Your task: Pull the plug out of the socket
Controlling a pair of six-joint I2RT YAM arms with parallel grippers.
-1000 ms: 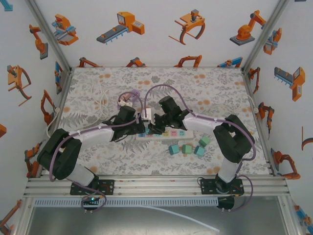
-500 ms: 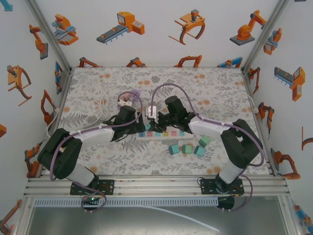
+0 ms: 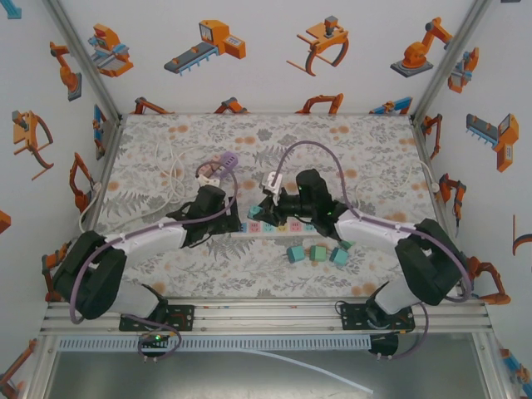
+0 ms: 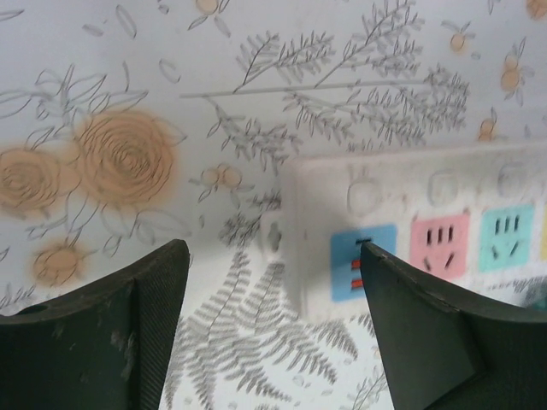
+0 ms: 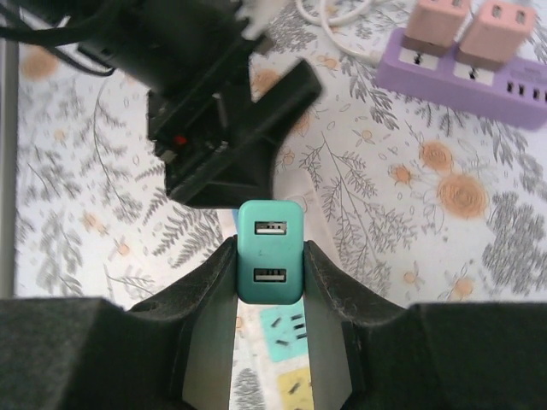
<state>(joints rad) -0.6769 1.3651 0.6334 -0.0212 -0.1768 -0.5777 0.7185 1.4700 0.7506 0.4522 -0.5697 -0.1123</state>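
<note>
Plug (image 5: pixel 270 252), a teal rounded-corner block with two USB ports on its face, is clamped between the dark matte fingers (image 5: pixel 205 290) of the right hand (image 5: pixel 270 256). It is held over the white power strip (image 3: pixel 287 226) at mid-worktop (image 3: pixel 349 145), and its prongs are hidden. Left hand (image 4: pixel 269 252), just beyond the plug, is spread wide and grips nothing. It faces the strip's end, where blue, pink and teal sockets show. Nearby are teal cubes (image 3: pixel 317 253) on the near side, a purple strip (image 5: pixel 461 68) carrying two pink adapters (image 5: pixel 438 17), and a white cable (image 3: pixel 170 166). A floral-printed cloth covers the worktop.
</note>
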